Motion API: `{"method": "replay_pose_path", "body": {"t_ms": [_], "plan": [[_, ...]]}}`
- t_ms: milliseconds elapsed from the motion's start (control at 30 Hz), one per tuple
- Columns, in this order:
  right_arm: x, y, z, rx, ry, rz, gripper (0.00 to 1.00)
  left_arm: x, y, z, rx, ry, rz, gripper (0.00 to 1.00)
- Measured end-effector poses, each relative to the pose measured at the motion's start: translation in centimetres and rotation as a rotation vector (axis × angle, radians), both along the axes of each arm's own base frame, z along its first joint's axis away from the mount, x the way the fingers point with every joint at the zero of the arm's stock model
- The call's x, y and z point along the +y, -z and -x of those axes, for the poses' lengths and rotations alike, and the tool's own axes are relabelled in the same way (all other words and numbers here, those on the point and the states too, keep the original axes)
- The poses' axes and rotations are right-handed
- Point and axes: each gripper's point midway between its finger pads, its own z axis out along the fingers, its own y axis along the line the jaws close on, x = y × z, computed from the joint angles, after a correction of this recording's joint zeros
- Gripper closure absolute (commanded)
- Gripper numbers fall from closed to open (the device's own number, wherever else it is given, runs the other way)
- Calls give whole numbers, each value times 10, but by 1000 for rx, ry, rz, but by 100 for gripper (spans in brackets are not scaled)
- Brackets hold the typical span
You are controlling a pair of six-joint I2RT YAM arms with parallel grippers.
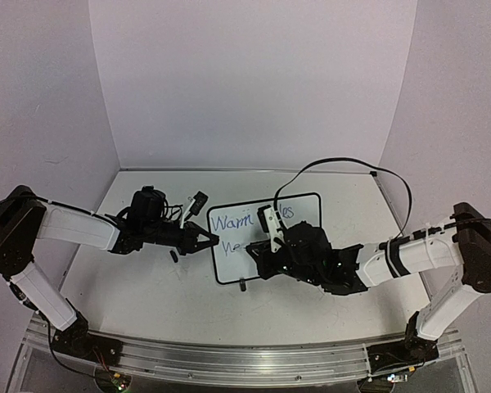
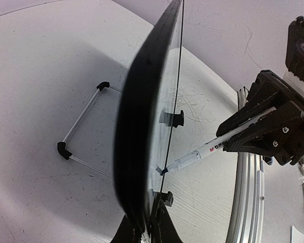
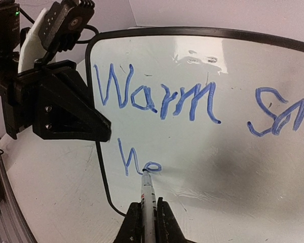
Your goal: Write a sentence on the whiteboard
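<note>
Our right gripper clamps the marker, tip on the whiteboard just ahead, our left gripper pinching its edge; the sentence has line one above the tip, line two only at "he", so most of "heal hearts." is left.

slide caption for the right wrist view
Right gripper holds marker to whiteboard, second line of the sentence begun below "Warm"; left gripper clamps the edge.

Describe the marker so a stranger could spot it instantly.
Find the black-framed whiteboard mid-table, blue writing on it. At the unfinished second line is the marker, clamped in the right tool. It is the only slim white pen there, its tip touching the last blue letter.
</note>
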Motion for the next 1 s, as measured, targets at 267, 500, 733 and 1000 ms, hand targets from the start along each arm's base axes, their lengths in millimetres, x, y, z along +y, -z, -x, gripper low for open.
{"method": "replay_pose_path", "body": {"t_ms": [267,500,733,1000], "plan": [[-4,6,2,11,5,16,100,0,0,0,1,0,-1,100],[-12,1,2,4,11,13,100,0,0,1,2,5,2,100],[-23,-19,-7,-23,39,-45,100,0,0,1,2,6,3,100],[-25,-16,-11,-18,48,-44,100,0,0,1,3,6,2,100]]}}
